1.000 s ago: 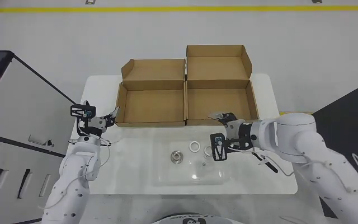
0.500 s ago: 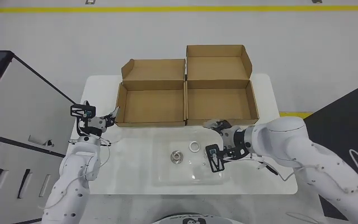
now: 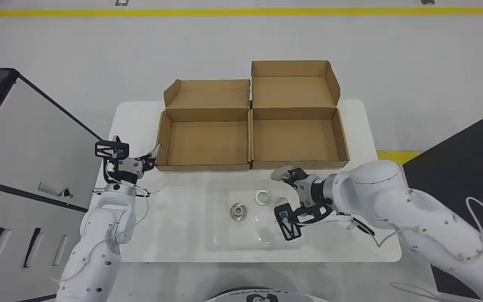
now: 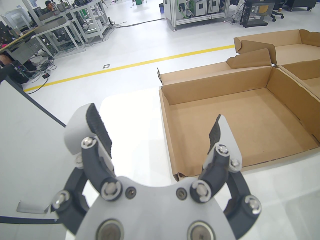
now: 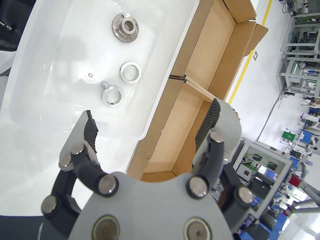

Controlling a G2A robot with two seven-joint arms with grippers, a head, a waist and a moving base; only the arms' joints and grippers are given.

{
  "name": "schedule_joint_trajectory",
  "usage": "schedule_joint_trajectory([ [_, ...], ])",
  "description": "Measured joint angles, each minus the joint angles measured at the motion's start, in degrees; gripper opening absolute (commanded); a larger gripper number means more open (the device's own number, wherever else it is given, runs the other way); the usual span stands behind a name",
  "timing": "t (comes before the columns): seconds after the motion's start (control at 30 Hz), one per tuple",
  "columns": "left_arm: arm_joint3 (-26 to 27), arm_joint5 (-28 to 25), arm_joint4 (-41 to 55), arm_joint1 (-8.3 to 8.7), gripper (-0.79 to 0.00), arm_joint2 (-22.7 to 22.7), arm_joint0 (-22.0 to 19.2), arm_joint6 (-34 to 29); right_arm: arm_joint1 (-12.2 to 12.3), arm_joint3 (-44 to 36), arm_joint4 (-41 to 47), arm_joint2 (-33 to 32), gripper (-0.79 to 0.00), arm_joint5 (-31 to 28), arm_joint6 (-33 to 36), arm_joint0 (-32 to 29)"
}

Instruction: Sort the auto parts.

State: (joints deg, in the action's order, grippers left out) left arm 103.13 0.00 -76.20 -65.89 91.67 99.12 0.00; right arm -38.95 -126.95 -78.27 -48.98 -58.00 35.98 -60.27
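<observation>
Counter (image 3: 177,223) space is carrying two open cardboard boxes side by side along its far half, the left box (image 3: 205,143) and the right box (image 3: 298,140) touching along one wall. A clear tray (image 5: 160,21) is sitting on the near middle of the counter, just in front of the boxes. The right claw (image 5: 152,111) is hovering over the right end of the tray, its fingers spread apart and gripping nothing. The left claw (image 4: 155,113) is hanging at the left edge of the counter, beside the near left corner of the left box, its fingers likewise apart and empty. Inside the tray, a metal flange (image 5: 125,27) is lying toward the left. A plain ring (image 5: 130,72) is resting to its right, nearer the boxes. A ring with a small tab (image 5: 112,96) is lying farthest right, near the right claw.
</observation>
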Motion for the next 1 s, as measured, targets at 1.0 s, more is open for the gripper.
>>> schedule_joint_trajectory([
  [1.0, 0.0, 0.0, 0.0, 0.0, 0.0, 0.0, 0.0, 0.0, -1.8, 7.4, 4.3, 17.3, 0.0, 0.0, 2.5, 13.6],
])
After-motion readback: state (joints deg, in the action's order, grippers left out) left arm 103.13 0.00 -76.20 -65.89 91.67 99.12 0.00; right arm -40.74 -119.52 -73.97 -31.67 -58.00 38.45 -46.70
